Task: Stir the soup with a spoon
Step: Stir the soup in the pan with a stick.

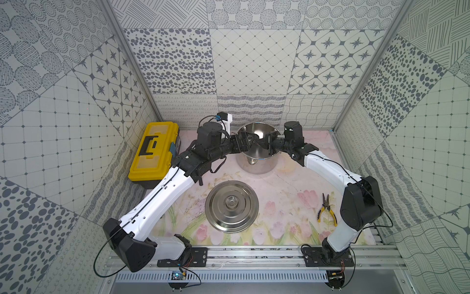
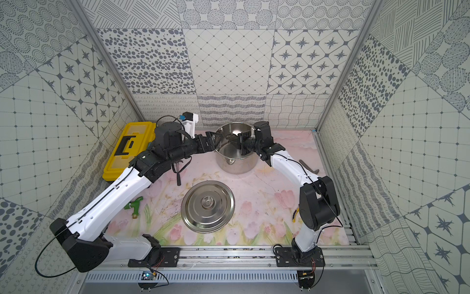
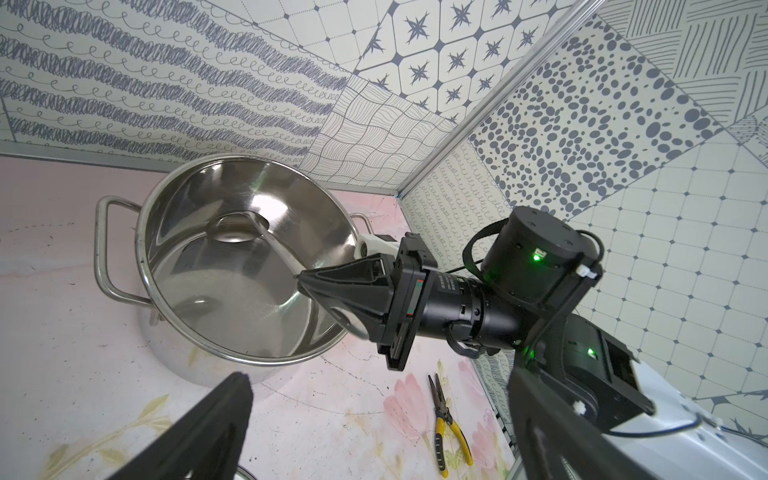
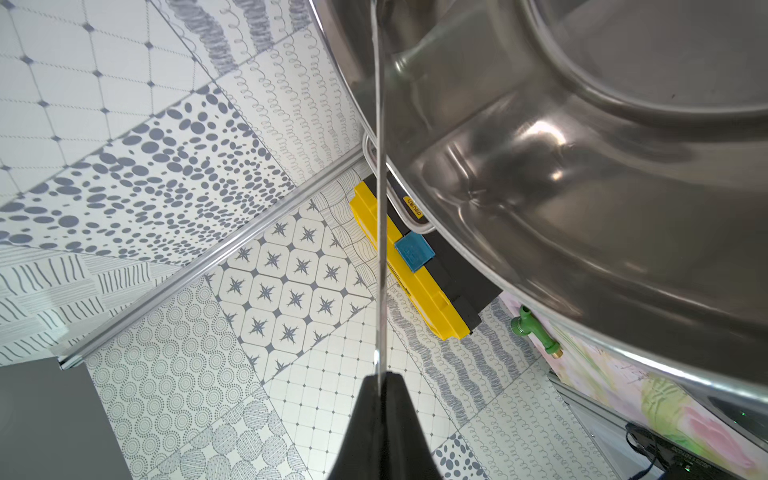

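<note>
Surface: pink floral mat [image 1: 279, 193], boxed in by grey-on-white patterned wall panels [image 1: 254, 63]. Long-handled all-steel ladle [image 3: 241, 228]: thin handle pinched in the right gripper [image 4: 380, 376], jaws together on it; round bowl down inside the big two-handled steel stockpot [image 1: 256, 166] at rear centre. Pot interior shows bare shiny steel and the ladle. Left gripper [image 3: 377, 374] spread wide, holding nothing, near the pot's rim. Flat round steel lid [image 1: 232, 206] lies knob-up on the mat in front of the pot. Yellow plastic toolbox [image 1: 152, 150] closed, rear left.
</note>
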